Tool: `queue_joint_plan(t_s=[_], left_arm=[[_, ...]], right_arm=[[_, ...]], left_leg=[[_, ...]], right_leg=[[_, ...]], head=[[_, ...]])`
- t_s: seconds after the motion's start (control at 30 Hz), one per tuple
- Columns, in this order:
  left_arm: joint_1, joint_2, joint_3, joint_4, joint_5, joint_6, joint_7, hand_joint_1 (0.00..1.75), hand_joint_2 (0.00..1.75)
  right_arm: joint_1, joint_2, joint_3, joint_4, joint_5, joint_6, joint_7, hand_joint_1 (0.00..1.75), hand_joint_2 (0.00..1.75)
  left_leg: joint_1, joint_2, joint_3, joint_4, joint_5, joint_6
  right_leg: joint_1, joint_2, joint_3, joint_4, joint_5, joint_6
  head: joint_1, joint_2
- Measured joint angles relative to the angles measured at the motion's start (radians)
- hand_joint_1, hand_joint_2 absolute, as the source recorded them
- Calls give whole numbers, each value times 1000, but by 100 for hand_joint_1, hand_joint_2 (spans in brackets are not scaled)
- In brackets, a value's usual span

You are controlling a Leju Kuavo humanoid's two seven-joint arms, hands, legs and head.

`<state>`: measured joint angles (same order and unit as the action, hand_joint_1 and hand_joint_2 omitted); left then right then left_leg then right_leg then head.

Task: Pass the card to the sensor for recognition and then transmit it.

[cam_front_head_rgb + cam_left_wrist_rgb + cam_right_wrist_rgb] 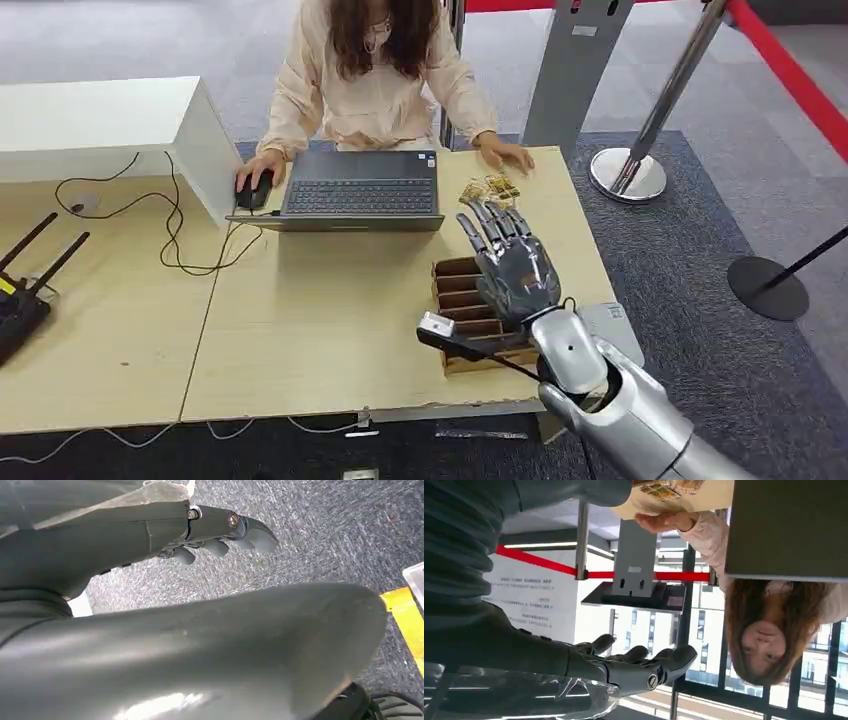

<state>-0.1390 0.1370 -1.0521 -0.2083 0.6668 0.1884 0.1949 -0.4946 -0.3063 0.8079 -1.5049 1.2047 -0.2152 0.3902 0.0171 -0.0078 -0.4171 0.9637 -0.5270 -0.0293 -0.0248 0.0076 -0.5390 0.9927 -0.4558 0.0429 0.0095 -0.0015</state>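
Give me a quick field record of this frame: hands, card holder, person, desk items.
right hand: open, fingers extended, over the wooden slotted box, holding nothing
left hand: hanging over grey carpet, fingers extended, nothing in it
slotted box: at the desk's right front edge, partly hidden by the hand; contents cannot be told
person: seated across the desk, one hand on the mouse, the other flat on the desk
laptop: open in front of the person
small items: yellowish pile by the person's flat hand
router: black, antennas up, at the desk's left edge
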Motion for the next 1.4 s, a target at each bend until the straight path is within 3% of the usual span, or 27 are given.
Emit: queue_joint_plan(t_s=[0.77,1.4], left_arm=[[2,0,1,0,10,-1,-11,0,0],[14,9,5,0,14,-5,-12,0,0]], right_arm=[[-1,5,-2,130,-38,-30,31,49,175],[14,-19,-33,158,-65,-36,48,59,175]], left_leg=[[0,0,0,0,0,0],[0,0,0,0,0,0]], right_leg=[[0,0,0,0,0,0],[0,0,0,0,0,0]], head=[[0,0],[0,0]])
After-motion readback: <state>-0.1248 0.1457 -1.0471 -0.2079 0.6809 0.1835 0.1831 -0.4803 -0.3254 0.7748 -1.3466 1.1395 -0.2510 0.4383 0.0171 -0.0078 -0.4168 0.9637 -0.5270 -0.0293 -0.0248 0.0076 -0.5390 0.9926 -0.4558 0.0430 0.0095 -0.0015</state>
